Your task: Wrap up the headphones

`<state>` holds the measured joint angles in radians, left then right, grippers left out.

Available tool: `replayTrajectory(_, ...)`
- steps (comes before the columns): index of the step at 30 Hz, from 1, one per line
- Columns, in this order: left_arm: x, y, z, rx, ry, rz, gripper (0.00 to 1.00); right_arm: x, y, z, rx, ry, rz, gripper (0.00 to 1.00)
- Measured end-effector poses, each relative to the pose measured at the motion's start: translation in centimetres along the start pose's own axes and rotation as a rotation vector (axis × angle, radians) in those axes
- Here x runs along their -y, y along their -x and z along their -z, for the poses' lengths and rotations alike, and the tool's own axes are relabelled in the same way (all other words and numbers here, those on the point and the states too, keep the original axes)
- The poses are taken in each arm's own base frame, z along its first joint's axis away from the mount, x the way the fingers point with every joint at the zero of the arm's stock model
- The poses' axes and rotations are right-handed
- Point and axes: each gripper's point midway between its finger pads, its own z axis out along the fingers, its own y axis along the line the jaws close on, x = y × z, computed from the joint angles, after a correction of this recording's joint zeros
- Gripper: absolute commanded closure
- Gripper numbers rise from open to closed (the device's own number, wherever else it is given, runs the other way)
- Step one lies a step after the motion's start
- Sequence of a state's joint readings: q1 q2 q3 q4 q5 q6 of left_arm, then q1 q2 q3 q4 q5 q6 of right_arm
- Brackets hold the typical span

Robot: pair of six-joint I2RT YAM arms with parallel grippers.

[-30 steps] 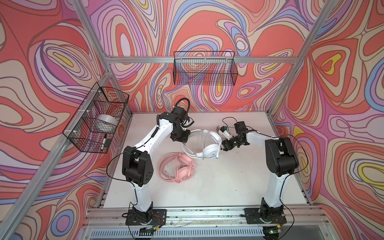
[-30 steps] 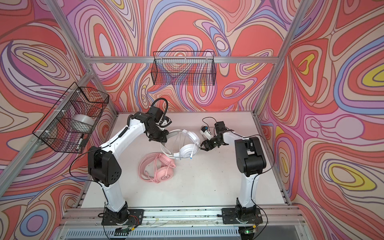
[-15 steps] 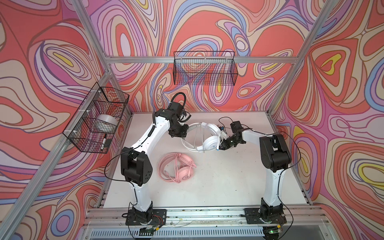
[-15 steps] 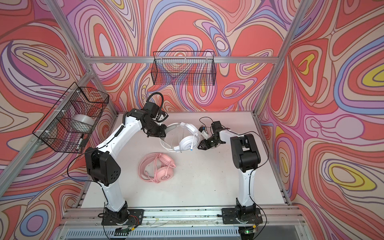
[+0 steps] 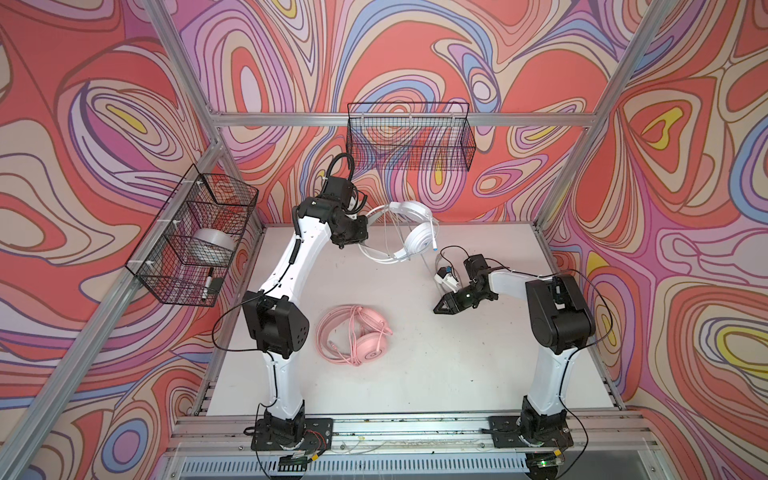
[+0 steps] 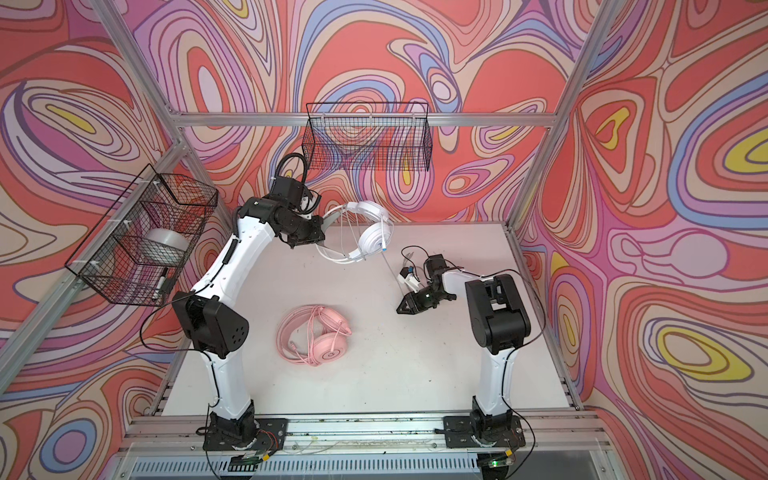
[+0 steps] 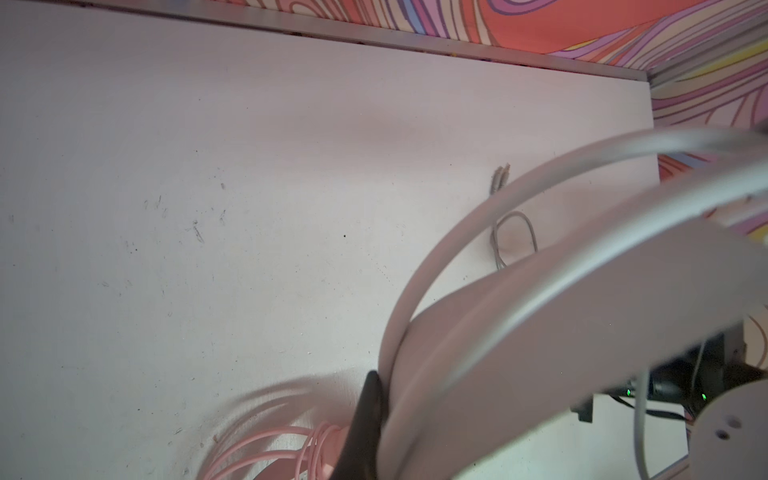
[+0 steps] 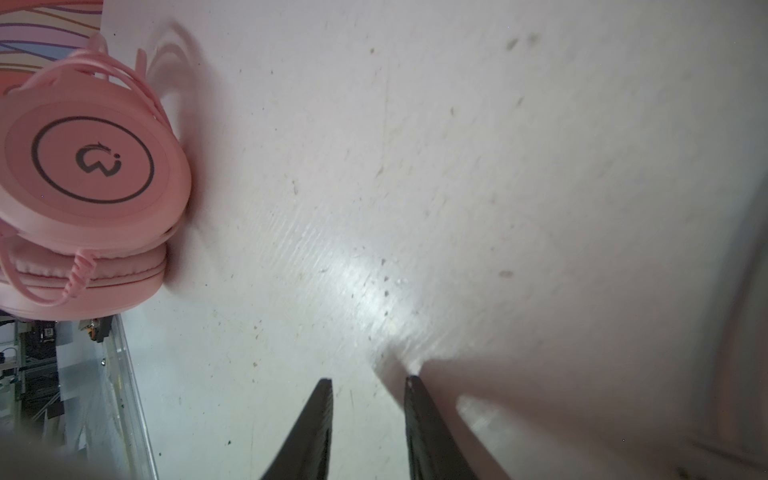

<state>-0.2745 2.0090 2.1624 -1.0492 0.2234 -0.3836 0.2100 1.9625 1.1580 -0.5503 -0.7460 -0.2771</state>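
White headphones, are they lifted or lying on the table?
Lifted: the left pincer holds the white headphones by the headband, clear of the table.

White headset (image 7: 582,299) blurred — pink headset (image 8: 91,166) cropped.

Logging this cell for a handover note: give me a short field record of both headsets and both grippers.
white over-ear headset: raised off the white table, held by its headband
pale grey cord: plug end lies on the table
pink over-ear headset: flat on the table, pink cord coiled on it
left gripper: shut on the white headband
right gripper: open, empty, low over the table
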Motion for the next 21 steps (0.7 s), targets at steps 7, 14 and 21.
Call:
replayTrajectory(7, -2.8, 0.6, -1.4, 0.010, 0.097, 0.101, 1.00, -2.0, -2.2, -0.3, -0.011, -0.002, -0.044, 0.88)
replayTrajectory(14, -3.9, 0.9, -1.6, 0.030, 0.149, 0.143, 1.00, -4.9, -1.6, 0.0, -0.003, -0.024, 0.027, 1.00)
replayTrajectory(21, -5.8, -0.1, -2.8, 0.014, 0.230, 0.176, 1.00, -10.2, 0.4, 2.2, 0.004, -0.050, 0.207, 1.00)
